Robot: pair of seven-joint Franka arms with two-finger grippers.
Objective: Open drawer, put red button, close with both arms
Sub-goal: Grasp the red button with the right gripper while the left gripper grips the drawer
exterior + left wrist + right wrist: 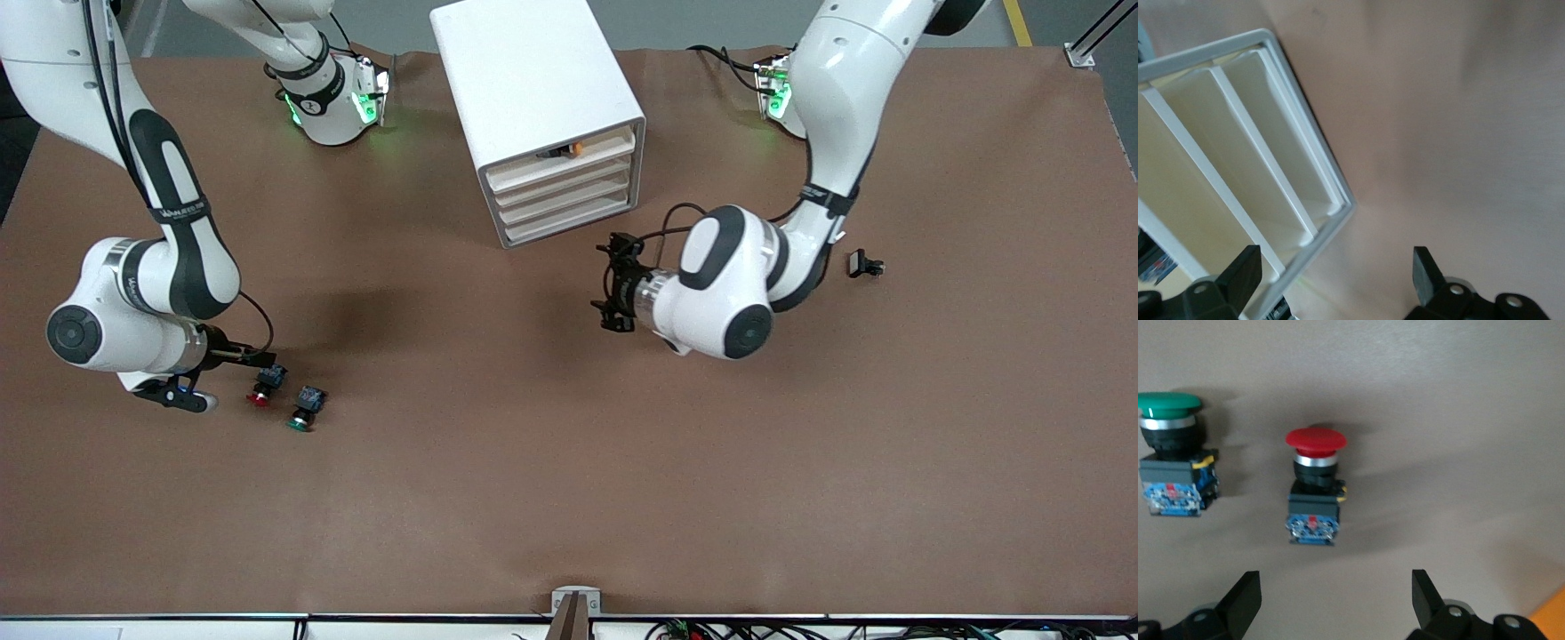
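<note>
- Right pincer (233,384): spread, low over the bench (569,498), just beside the red button (266,386); centre it on the body, clear of the green button (305,408).
- Left pincer (613,294): spread, moving toward the drawer (565,157).

White cabinet (1308,220) corner with stacked drawers (1281,143), between spread jaws.

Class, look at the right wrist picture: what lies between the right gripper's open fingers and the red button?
Nothing: between the right gripper and the red button the right wrist view shows bare brown table. The green button sits beside it.
</note>
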